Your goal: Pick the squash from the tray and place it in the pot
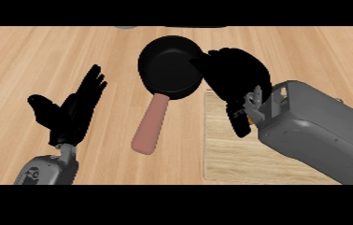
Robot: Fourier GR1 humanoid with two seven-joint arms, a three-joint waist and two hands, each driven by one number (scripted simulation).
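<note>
**Right arm.** Your right forearm [310, 126] enters from the lower right corner and slants up toward the centre. The right hand [234, 77] hangs over the far left corner of the tray [231, 158], and its far side overlaps the right rim of the pot [165, 67]. The hand is curled shut and shows mostly as one dark mass. Its thumb points back down over the tray's left edge.

**Squash.** Note the small yellow patch just beside the thumb, on the wrist side. This is all you can see of the squash [249, 120], because the closed right hand covers the rest. It sits above the tray's far-left part, outside the pot.

**Left arm.** Your left forearm [45, 170] shows at the lower left edge. The left hand [69, 112] rests open above it, with fingers straight and pointing away from you and the thumb spread to the left. It holds nothing and lies well apart from the pot.

**Containers.** The pot is black, round and shallow, and lies on the wooden counter [82, 46] at centre. Its pinkish handle [151, 126] runs toward you and slightly left. The visible interior is plain black with nothing lying in it. The tray is a pale wooden board just right of the handle, and its visible surface is bare.
</note>
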